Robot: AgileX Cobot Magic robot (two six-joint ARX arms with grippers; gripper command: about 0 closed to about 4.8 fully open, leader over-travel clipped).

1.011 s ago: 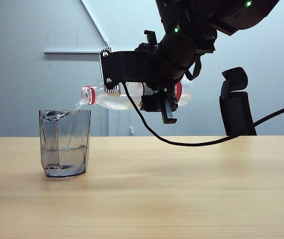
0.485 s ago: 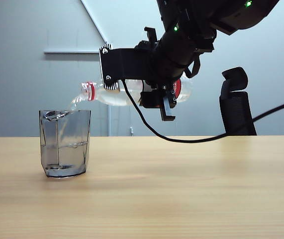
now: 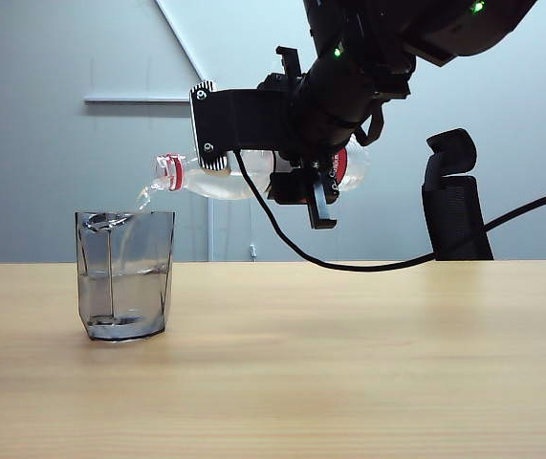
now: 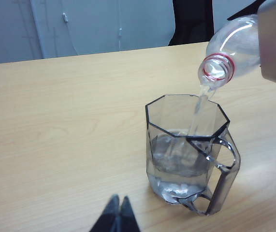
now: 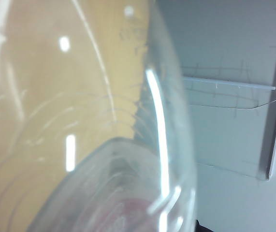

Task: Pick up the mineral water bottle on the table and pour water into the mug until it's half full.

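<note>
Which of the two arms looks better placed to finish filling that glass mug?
The right: the right gripper already holds the mineral water bottle tipped over the mug, with water streaming in. The left gripper is shut, empty, well above the table.

Right hand (image 3: 313,182) aloft, clamped; left hand (image 4: 117,217) aloft too (fingers together)

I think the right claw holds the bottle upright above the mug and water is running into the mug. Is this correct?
Not quite. The right claw holds the bottle lying almost level, mouth over the mug, not upright. The exterior view shows it. Water does run into the mug.
</note>
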